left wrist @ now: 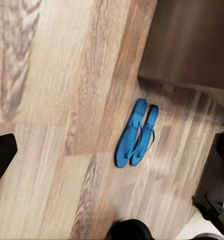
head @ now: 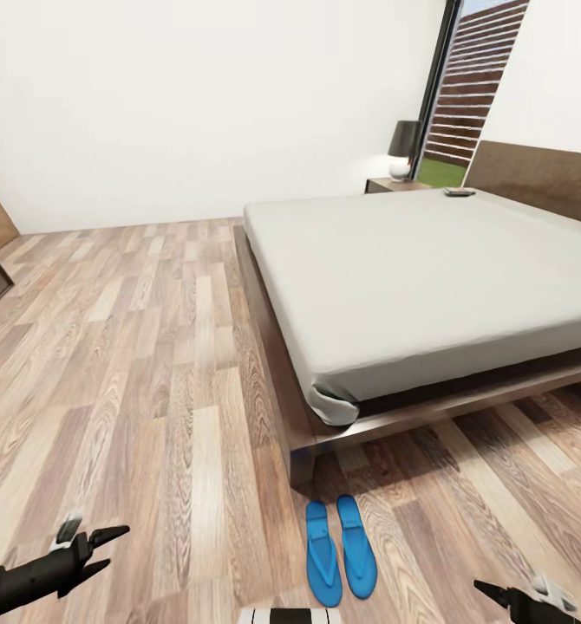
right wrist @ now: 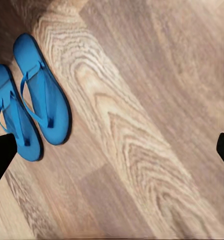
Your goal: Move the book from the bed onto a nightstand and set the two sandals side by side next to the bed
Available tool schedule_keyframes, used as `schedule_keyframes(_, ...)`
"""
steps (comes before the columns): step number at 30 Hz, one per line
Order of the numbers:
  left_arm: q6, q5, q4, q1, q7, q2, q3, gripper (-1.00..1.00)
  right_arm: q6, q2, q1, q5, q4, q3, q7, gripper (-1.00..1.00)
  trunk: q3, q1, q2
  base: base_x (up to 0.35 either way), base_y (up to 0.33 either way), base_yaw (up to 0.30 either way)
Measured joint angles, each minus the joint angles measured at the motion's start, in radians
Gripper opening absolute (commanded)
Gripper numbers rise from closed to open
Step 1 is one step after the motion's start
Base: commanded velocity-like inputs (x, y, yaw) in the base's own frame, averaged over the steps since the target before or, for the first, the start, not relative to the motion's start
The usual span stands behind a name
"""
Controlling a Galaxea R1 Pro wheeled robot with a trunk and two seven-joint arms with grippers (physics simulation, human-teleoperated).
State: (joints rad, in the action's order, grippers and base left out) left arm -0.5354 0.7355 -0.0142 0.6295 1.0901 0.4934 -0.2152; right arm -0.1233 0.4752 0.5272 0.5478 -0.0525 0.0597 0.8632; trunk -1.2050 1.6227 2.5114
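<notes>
Both grippers, left (head: 100, 548) and right (head: 490, 592), are hanging open and empty over the floor (head: 152, 347), flanking two sandals (head: 340, 549) lying side by side.

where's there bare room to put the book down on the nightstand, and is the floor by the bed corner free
The nightstand top is partly taken by a lamp; a bare strip remains in front of it. The floor left of the bed is open planks. Below the bed's near corner it is crowded: the two sandals lie side by side there.
</notes>
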Motion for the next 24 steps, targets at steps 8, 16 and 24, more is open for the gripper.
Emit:
schedule_keyframes(8,0.078,-0.025,0.002,-0.064,-0.019,-0.002,-0.008,1.0,0.083,-0.056,-0.078,0.032,-0.001,0.0,-0.002,1.0,0.031,-0.004,-0.002,0.0,0.0,0.0)
schedule_keyframes(16,0.242,-0.044,0.002,-0.166,-0.121,-0.05,-0.012,1.0,0.109,-0.138,-0.135,0.153,0.0,-0.001,-0.012,1.0,0.062,-0.007,-0.004,0.0,0.0,0.0)
schedule_keyframes(24,0.458,-0.042,0.002,-0.274,-0.248,-0.097,-0.01,1.0,0.177,-0.201,-0.2,0.302,0.001,0.0,-0.013,1.0,0.093,-0.011,-0.006,0.0,0.0,0.0)
